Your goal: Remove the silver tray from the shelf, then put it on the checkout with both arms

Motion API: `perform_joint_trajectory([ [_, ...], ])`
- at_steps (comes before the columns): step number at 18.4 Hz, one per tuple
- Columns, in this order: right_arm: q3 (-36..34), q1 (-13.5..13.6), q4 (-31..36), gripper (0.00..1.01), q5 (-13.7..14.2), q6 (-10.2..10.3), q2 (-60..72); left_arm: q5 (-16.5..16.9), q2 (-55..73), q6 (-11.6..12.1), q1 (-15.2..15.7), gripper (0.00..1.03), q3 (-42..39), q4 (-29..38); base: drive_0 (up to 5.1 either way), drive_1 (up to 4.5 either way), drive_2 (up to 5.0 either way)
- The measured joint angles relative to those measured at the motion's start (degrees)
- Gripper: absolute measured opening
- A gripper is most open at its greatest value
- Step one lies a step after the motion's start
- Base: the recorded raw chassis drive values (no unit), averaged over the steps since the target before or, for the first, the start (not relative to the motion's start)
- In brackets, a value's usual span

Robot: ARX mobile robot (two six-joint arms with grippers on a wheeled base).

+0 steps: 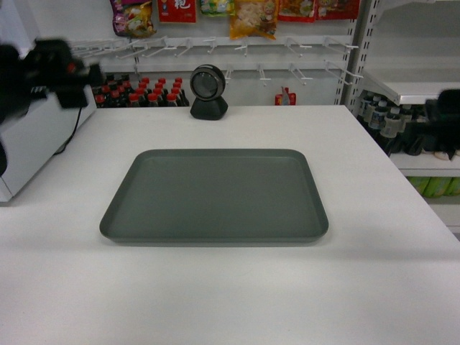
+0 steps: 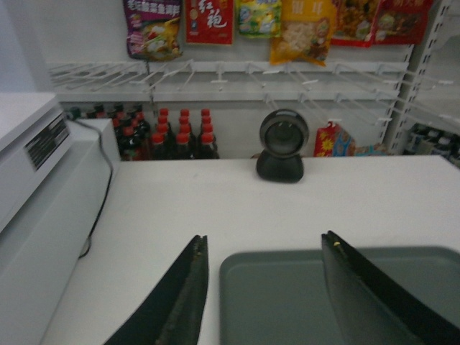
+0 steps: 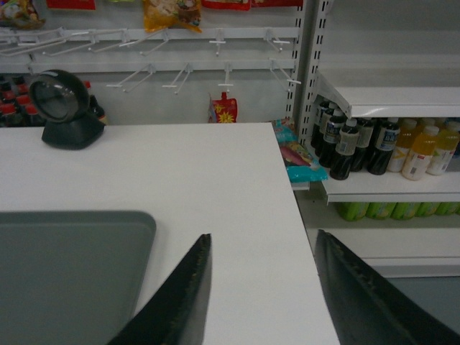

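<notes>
1. White checkout (image 1: 374,215) fills my view, store pegs and bottles behind it.
2. Silver tray (image 1: 215,195) lies flat at its centre, a black scanner (image 1: 208,91) at 12 o'clock.
3. My left gripper (image 2: 264,248) and right gripper (image 3: 262,244) — both spread wide, holding nothing.

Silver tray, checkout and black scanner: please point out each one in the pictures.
silver tray (image 1: 215,194), head view, middle of its flat floor.
checkout (image 1: 215,295), head view, bare white top in front of the tray.
black scanner (image 1: 208,92), head view, its round head.
</notes>
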Motion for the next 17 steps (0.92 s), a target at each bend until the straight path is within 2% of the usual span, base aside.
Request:
perform_joint_trajectory([
  [1,-4.1,-0.4,2.8,0.35,-0.1,0.0,-1.8,0.2,-0.1,0.5,0.9,0.38,-5.1,3.5,0.0,0.00,0.0],
  [5,-13.6,-1.5,3.2,0.02,-1.3,-0.3,-16.7,1.4,-10.7,1.4,2.3,0.01,-15.9,8.0,0.0,0.00,0.0],
  [7,-19.3,-2.4,2.3,0.02,-1.8,-0.2,-20.7,2.2,-15.5,1.4,2.5,0.01,-20.8,7.3,0.0,0.00,0.0],
  [10,-21.5,-2.8,1.5,0.02,-2.3,-0.2,-22.2,3.0,-16.9,1.4,3.1,0.01,-23.1,6.5,0.0,0.00,0.0],
  [12,-22.9,-4.4,1.1,0.02,-4.5,-0.2,-23.8,5.0,-18.2,1.4,4.7,0.01,-24.6,5.7,0.0,0.00,0.0],
  [17,-26.4,-5.6,0.0,0.02,-4.8,-0.2,-30.6,4.8,-24.8,1.4,6.4,0.01,-28.1,4.4,0.0,0.00,0.0],
])
